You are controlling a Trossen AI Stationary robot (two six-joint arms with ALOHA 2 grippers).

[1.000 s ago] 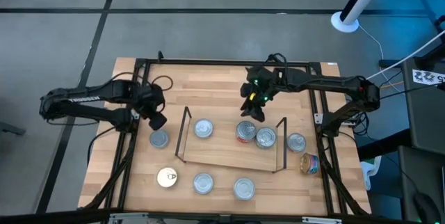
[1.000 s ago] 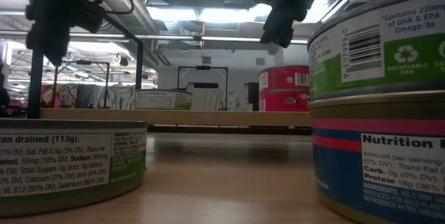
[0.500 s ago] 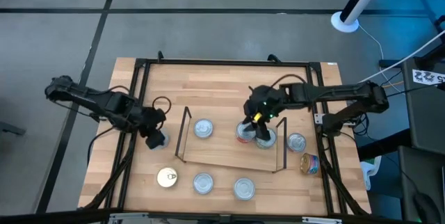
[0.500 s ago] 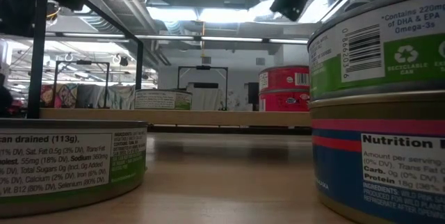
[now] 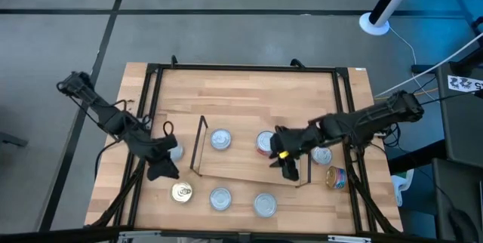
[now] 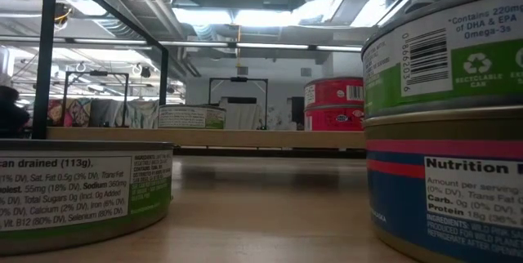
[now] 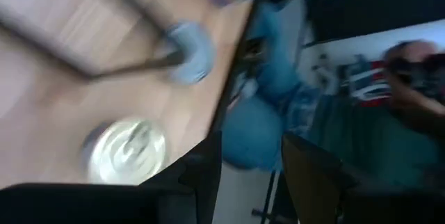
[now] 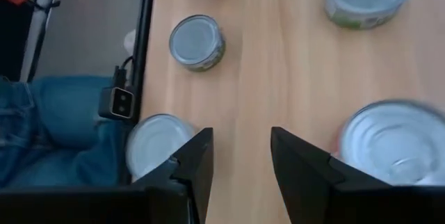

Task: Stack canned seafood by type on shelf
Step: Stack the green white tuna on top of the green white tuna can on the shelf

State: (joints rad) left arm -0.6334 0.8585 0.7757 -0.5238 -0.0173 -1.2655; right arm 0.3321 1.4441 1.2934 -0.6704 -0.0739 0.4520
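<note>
The shelf [image 5: 249, 169], a light-wood board between black wire uprights, carries a silver tin [image 5: 220, 139] and a red-sided tin [image 5: 264, 142]. My right gripper [image 5: 287, 163] hovers open over the shelf's right end and hides whatever lies below it; its wrist view [image 8: 240, 165] shows several silver tins on the wood. My left gripper [image 5: 160, 170] is open just left of the shelf, above the table between a silver tin [image 5: 176, 152] and a gold-topped tin [image 5: 181, 192], which also shows blurred in the left wrist view [image 7: 125, 151]. Neither gripper holds anything.
Two silver tins [image 5: 220, 198] [image 5: 265, 204] stand near the near edge. Right of the shelf sit one upright tin [image 5: 322, 155] and a tipped colourful tin [image 5: 336, 176]. A black frame [image 5: 241, 67] borders the table. A person [image 7: 417, 71] shows beyond the table.
My left gripper has travelled from beside the shelf's far-left corner toward the near edge, passing over the silver tin. My right gripper has moved from behind the shelf toward the near edge, over the shelf's right end. No tin has visibly shifted.
</note>
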